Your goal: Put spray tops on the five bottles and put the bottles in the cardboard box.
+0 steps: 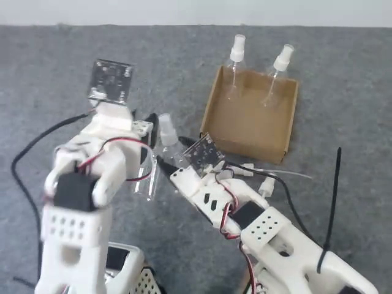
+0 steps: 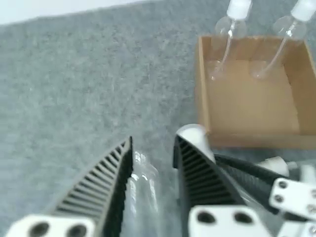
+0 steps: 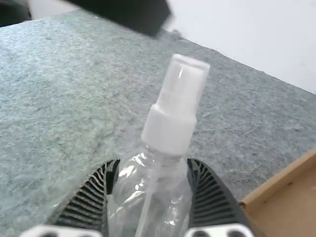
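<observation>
Nearest, at the near edge of the grey felt-covered tabletop (image 1: 343, 92), the white plastic left arm (image 1: 73, 226) rises from its perforated base. It folds at the elbow and reaches toward the middle with its wrist pitched down. The left jaws stand fairly wide, one black ribbed jaw on each side of a clear plastic bottle (image 1: 166, 139). A gap shows between the bottle and one of them.

The white right arm (image 1: 269, 233) comes from the near right corner, stretched low and slanting toward the same spot. The right jaws are clamped on another bottle's clear body, pressing it from both sides just below the neck.

There are at least four bottles, three with a spray top on and a clear one without a top by the left jaws, and one shallow, open-topped brown cardboard box (image 1: 245, 125).
- The held bottle is near the middle of the tabletop. I cannot tell whether its base touches the felt.
- The box lies toward the far edge, right of the middle.
- Two other bottles stand side by side in the box against its far wall: one clear bottle (image 1: 234, 67) and its neighbour (image 1: 277, 73).

A loose white spray top (image 1: 267, 185) with a thin dip tube lies just off the box's near wall, beside the right arm. A second seems to lie next to it.

The held bottle's long axis is close to upright, leaning slightly, with its white spray top (image 3: 175, 103) at the upper end. The two boxed bottles stand upright, tops up.
</observation>
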Tool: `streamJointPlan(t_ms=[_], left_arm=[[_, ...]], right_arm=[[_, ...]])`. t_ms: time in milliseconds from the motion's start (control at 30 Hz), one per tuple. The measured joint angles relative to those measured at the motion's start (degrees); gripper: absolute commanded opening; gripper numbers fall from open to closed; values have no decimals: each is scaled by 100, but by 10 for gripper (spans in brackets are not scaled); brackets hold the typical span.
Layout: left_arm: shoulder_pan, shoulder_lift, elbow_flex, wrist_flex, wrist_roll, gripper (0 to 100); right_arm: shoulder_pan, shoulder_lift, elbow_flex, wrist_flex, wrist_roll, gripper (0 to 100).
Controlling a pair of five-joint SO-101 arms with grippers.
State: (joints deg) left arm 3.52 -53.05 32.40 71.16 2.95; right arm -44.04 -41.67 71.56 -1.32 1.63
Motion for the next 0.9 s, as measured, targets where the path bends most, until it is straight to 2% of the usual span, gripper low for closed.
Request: streamJointPlan(t_ms=[300, 400, 467, 633, 900], left_arm=[[-26, -2048, 2418, -914, 0, 133], [18, -2611, 3042, -1160, 0, 188], [299, -2998, 3402, -1266, 0, 231], [1143, -3736, 4000, -1292, -299, 265], [1301, -3763, 4413, -2004, -413, 265]], right_arm=[[659, 0, -1662, 1556, 0, 6], [774, 0, -2391, 2084, 0, 6], [809, 0, -2822, 2400, 0, 6], [800, 0, -3525, 3244, 0, 6], [826, 0, -3895, 4466, 9, 6]])
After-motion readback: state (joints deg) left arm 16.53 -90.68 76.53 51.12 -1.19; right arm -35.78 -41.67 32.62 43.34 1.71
